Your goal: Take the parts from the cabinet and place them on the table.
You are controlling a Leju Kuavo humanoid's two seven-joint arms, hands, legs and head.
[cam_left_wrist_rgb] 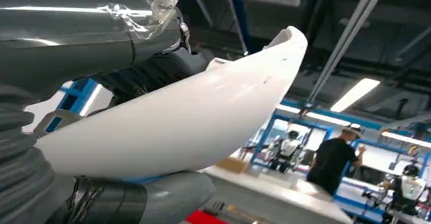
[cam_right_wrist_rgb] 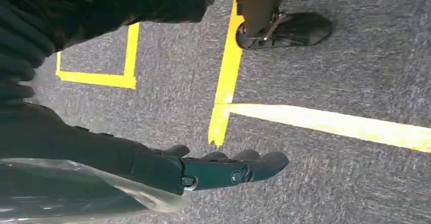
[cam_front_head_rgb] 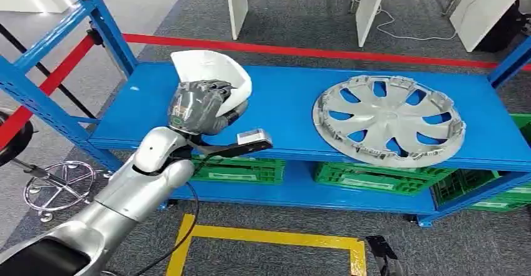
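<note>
A curved white plastic part [cam_front_head_rgb: 211, 76] is lifted above the left end of the blue shelf [cam_front_head_rgb: 282, 110], and my left hand [cam_front_head_rgb: 199, 107] grips it from below. Close up in the left wrist view, the white part [cam_left_wrist_rgb: 193, 117] lies between the thumb and the dark fingers [cam_left_wrist_rgb: 152, 71]. A silver wheel cover [cam_front_head_rgb: 389, 119] lies flat on the right half of the shelf. My right hand [cam_right_wrist_rgb: 223, 169] hangs over the grey carpet with its fingers straight and nothing in them.
Green crates [cam_front_head_rgb: 376, 177] fill the lower shelf. Blue rack posts [cam_front_head_rgb: 103, 19] rise at the left. Yellow floor tape [cam_front_head_rgb: 269, 235] marks the carpet before the rack. A wheeled stool base [cam_front_head_rgb: 59, 185] stands at the left. White table legs [cam_front_head_rgb: 369, 7] stand beyond a red line.
</note>
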